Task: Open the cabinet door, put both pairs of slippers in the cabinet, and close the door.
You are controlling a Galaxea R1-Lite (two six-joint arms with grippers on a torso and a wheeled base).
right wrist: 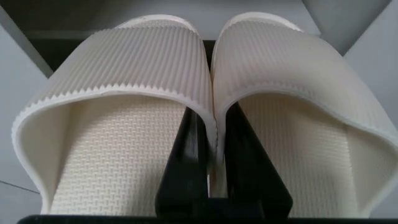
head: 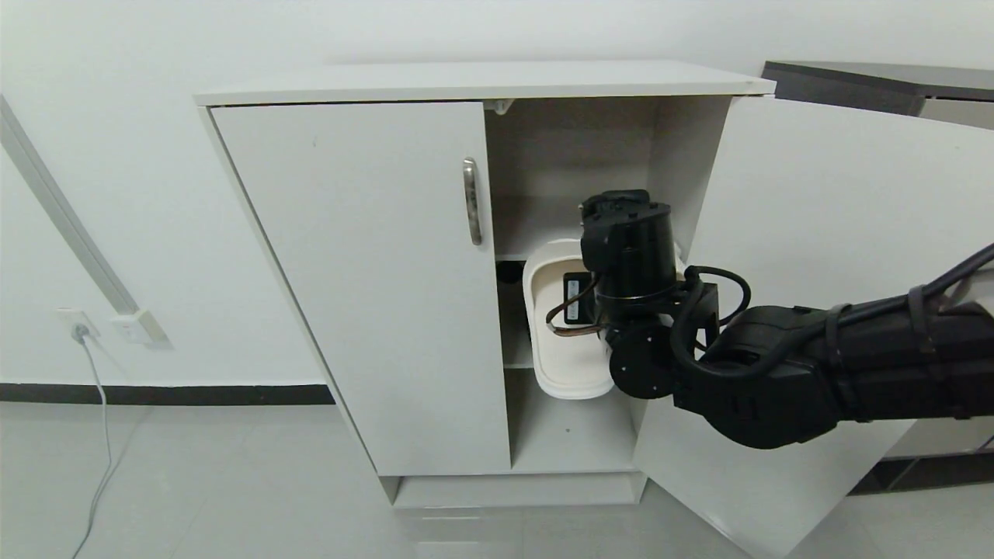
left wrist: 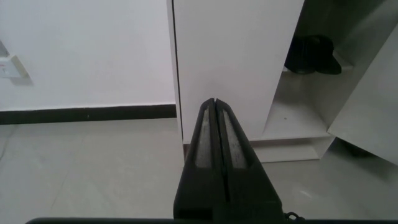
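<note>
Right gripper (right wrist: 213, 134): we see it clenched on the cream slippers (head: 563, 365), its fingers (right wrist: 186, 165) pinching the two touching strap edges together.
Left gripper (left wrist: 215, 106): fingers pressed together, holding nothing, above the floor (left wrist: 93, 168).
Slippers' lie: side by side, long axis up and down at centre frame in the head view, toes away from the wrist.
Cabinet (head: 466, 78): left door (head: 373, 295) closed, right door (head: 815, 202) swung open at frame right. The cream pair is in the opening, and a dark pair (left wrist: 314, 50) sits on a shelf inside.

A white cabinet (head: 373, 295) stands on the pale floor (head: 233, 481); black slippers (left wrist: 314, 55) lie on a shelf (left wrist: 311, 78) inside, at the right.
</note>
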